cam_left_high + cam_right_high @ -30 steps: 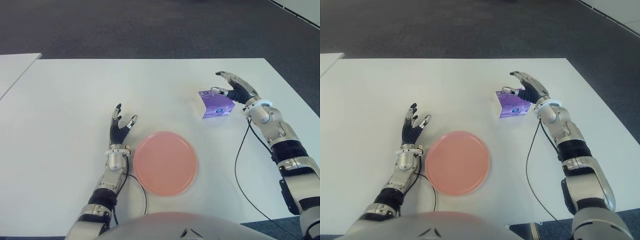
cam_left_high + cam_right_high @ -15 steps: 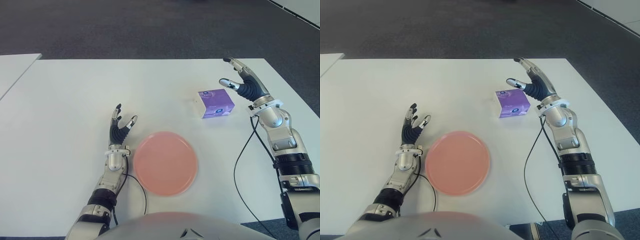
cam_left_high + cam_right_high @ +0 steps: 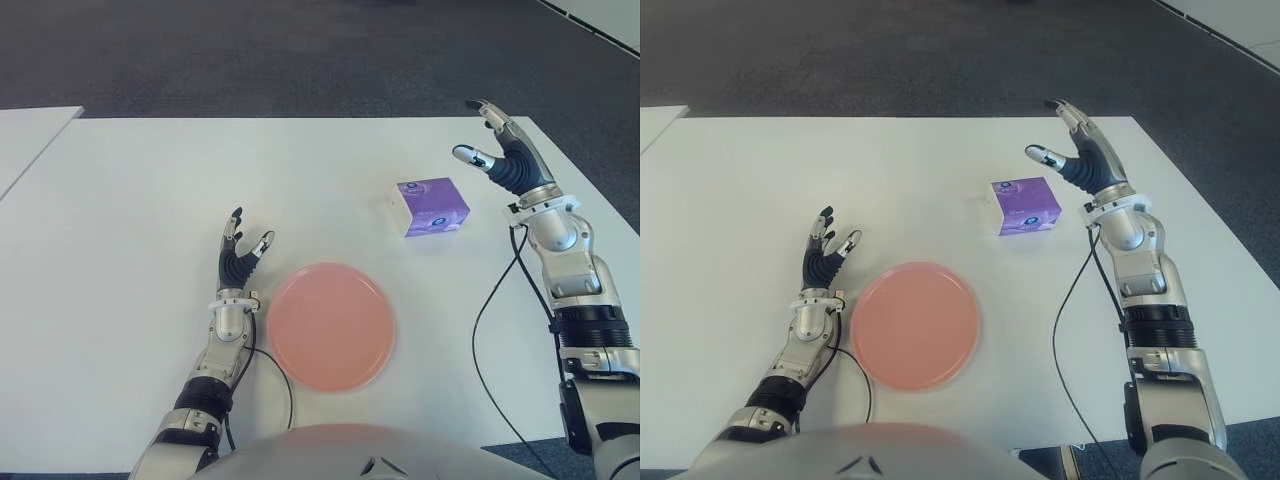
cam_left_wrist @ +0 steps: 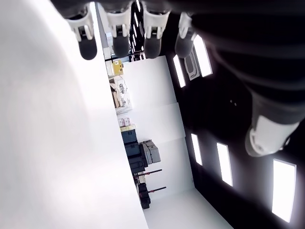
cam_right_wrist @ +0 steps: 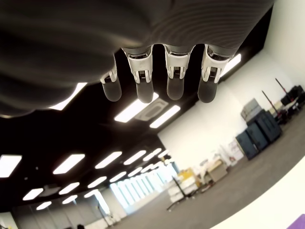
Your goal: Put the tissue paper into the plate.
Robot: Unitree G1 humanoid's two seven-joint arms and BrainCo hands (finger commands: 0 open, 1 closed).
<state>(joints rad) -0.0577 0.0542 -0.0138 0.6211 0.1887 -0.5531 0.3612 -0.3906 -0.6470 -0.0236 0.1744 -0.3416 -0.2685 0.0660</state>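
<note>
White table [image 3: 150, 180]: purple tissue pack [image 3: 430, 205], label unreadable.

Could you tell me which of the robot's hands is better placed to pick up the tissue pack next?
The right hand. It hovers open just right of the purple tissue pack, while the left hand sits open to the left of the pink plate, well away from the pack.

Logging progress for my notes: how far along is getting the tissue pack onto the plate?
Nothing looks done yet: the tissue pack sits on the table, apart from the bare pink plate. Nothing is in hand: the right hand is open and raised to the pack's right, clear of it, and the left hand is open beside the plate's left edge. Grasping, carrying and placing all remain.
</note>
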